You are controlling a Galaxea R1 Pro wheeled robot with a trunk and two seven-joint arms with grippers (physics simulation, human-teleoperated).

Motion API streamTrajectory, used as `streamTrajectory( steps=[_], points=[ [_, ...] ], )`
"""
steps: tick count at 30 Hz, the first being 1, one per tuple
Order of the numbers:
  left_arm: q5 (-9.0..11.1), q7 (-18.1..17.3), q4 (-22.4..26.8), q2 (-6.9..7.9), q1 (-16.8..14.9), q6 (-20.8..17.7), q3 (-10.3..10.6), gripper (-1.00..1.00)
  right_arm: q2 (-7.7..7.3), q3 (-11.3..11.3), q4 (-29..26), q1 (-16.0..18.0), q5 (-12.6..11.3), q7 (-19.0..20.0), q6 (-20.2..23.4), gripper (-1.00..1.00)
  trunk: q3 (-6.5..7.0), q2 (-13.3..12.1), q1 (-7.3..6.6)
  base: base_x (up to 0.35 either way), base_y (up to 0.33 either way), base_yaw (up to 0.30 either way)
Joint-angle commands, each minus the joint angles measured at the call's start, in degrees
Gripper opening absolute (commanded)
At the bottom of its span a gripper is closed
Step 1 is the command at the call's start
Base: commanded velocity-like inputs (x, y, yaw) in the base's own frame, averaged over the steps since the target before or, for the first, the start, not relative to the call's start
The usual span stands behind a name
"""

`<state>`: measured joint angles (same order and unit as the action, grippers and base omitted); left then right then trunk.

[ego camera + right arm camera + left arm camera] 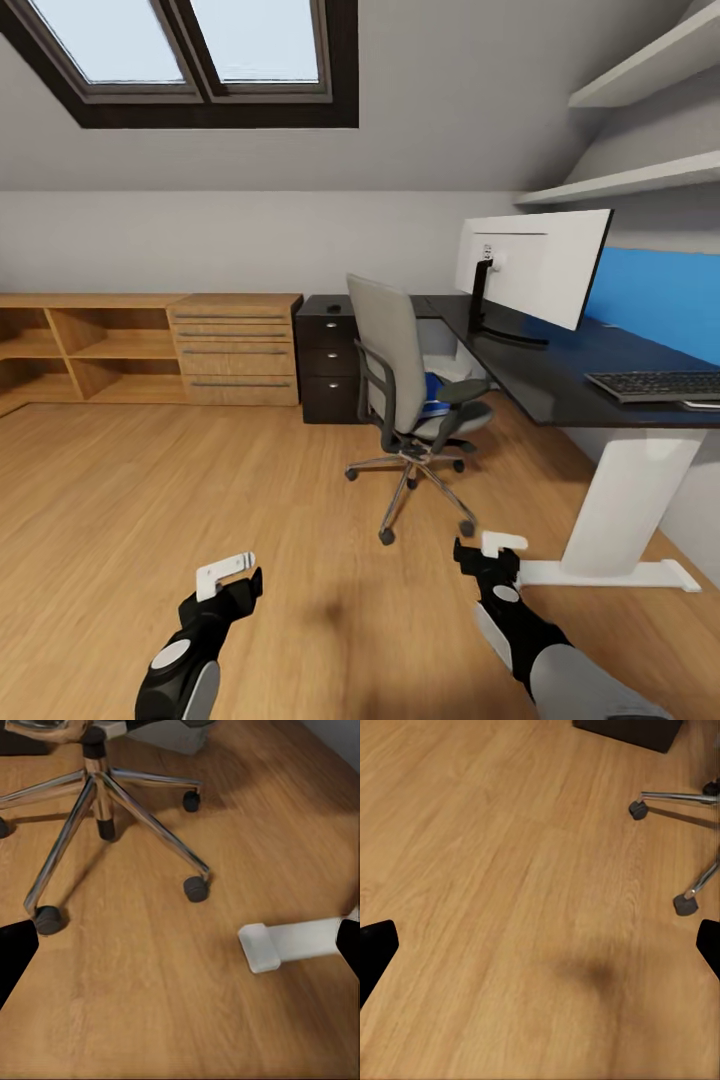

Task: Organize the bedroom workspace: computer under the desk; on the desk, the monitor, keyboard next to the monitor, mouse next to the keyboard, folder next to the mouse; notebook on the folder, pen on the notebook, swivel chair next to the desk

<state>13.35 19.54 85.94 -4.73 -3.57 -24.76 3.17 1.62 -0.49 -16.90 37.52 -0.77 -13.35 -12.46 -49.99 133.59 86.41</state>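
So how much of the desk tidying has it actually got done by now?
Already done: the monitor and keyboard sit on the desk. In hand: nothing; the left end effector and right end effector hang open above the floor. Left: the blue folder is on the swivel chair, which stands just out from the desk.

Daylight came evenly from the skylights (205,45) at upper left. Renders were sharp; soft shadows smudged the floor (150,500).
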Motion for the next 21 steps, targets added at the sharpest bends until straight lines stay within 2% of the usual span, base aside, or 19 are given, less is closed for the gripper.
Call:
streamTrajectory(
  steps=[1, 3, 4, 8, 10, 17, 21],
  points=[
    [0.6, 0.5, 0.3, 0.03, 0.0, -0.2, 0.1, 1.00, -0.08, 0.0, 0.4, 0.2, -0.1, -0.1, -0.1, 1.00, -0.06, 0.0, -0.01, 0.010, -0.017, 0.000],
    [0.6, 0.5, 0.8, 0.05, 0.0, -0.2, 0.1, 1.00, -0.28, 0.0, 1.5, 1.4, -0.1, -0.1, 0.5, 1.00, -0.06, 0.0, -0.01, 0.006, -0.010, 0.000],
    [0.6, 0.6, 3.8, 0.07, 1.7, -0.3, 0.0, 1.00, -1.84, -0.1, 5.7, 9.5, -0.2, -0.1, 4.4, 1.00, -0.06, 0.0, -0.01, 0.257, -0.065, 0.000],
    [0.6, 0.6, 5.1, 0.07, 2.9, -0.4, 0.0, 1.00, -2.56, -0.2, 6.6, 11.3, -0.4, -0.1, 4.0, 1.00, -0.06, 0.0, -0.01, 0.292, -0.102, 0.000],
    [0.6, 0.6, 5.1, 0.07, 3.1, -0.5, 0.0, 1.00, -2.65, -0.2, 6.7, 11.5, -0.4, -0.1, 2.5, 1.00, -0.06, 0.0, -0.01, 0.306, -0.159, 0.000],
    [0.5, 0.6, 5.1, 0.07, 3.1, -0.5, 0.0, 1.00, -2.82, -0.3, 6.7, 11.6, -0.4, -0.2, 1.0, 1.00, -0.06, 0.0, -0.01, 0.305, -0.174, 0.000],
    [0.5, 0.6, 5.0, -0.07, 3.1, -0.5, 0.2, 1.00, -2.92, -1.5, 6.6, 11.6, -0.5, -0.3, -2.2, 1.00, -0.06, 0.0, -0.01, 0.279, -0.150, 0.000]
  ],
)
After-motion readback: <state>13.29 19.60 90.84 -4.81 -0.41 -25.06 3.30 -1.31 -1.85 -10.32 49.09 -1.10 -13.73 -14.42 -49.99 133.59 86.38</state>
